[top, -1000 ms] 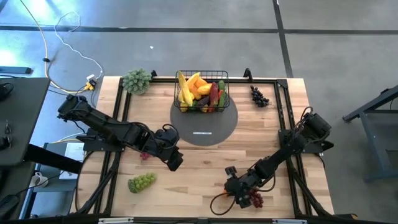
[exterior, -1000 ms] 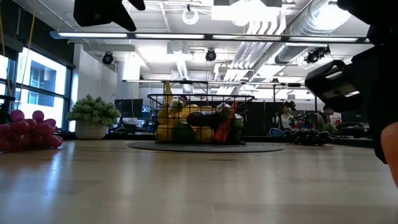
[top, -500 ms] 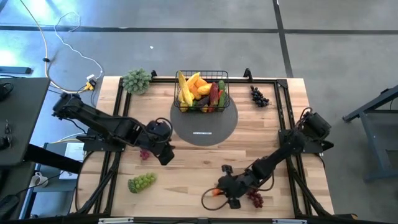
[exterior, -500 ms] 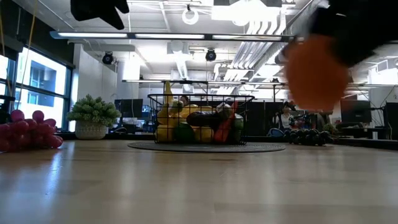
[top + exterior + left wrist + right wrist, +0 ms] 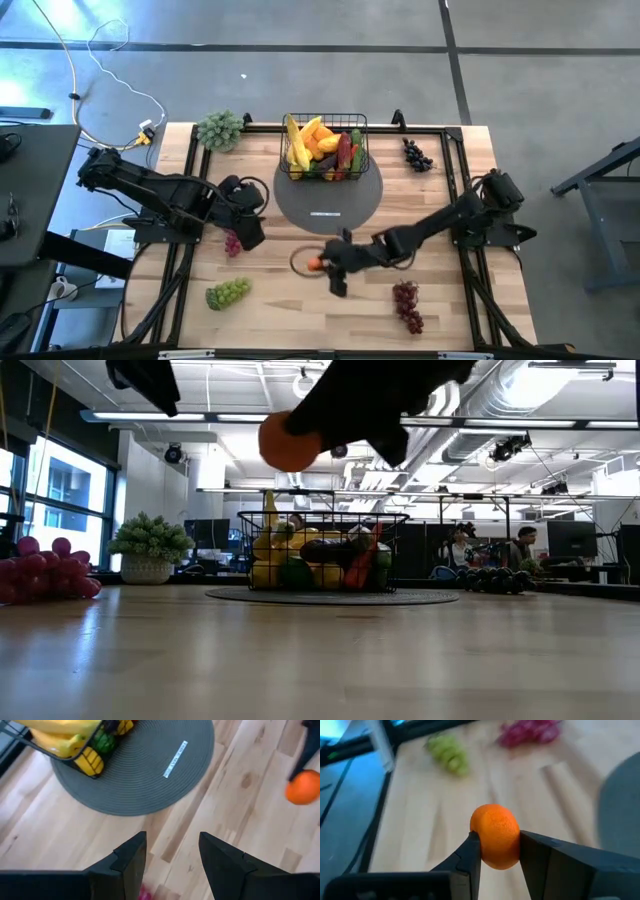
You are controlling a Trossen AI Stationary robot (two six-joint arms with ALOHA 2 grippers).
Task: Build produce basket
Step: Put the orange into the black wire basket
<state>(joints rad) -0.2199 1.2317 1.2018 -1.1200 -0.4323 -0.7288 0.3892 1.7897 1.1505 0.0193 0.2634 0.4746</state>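
The black wire basket point(image 5: 325, 148) stands on a round grey mat point(image 5: 330, 205) at the table's far middle, filled with bananas, mangoes, a pepper and green pieces; it also shows in the low view point(image 5: 322, 552). My right gripper point(image 5: 322, 265) hovers just near of the mat, shut on a small orange fruit point(image 5: 495, 836). My left gripper point(image 5: 250, 232) is open and empty, left of the mat, above a pink-red grape bunch point(image 5: 233, 244). My right gripper pinches the orange fruit by its two opposite sides point(image 5: 479, 839), one finger point(image 5: 465, 862) on each side. The fruit is lifted clear of the table, as the low view shows point(image 5: 288, 440).
Green grapes point(image 5: 228, 293) lie near the table's near-left, dark red grapes point(image 5: 407, 304) near-right, dark purple grapes point(image 5: 417, 153) far-right, and a grey-green leafy bunch point(image 5: 219, 130) at the far-left corner. Bare wood lies between the mat and the near edge.
My right gripper has carried the orange fruit from beside the dark red grapes at the near right, up and toward the table's left and far side, to just near of the mat. My left gripper has drawn back toward the left and far side.
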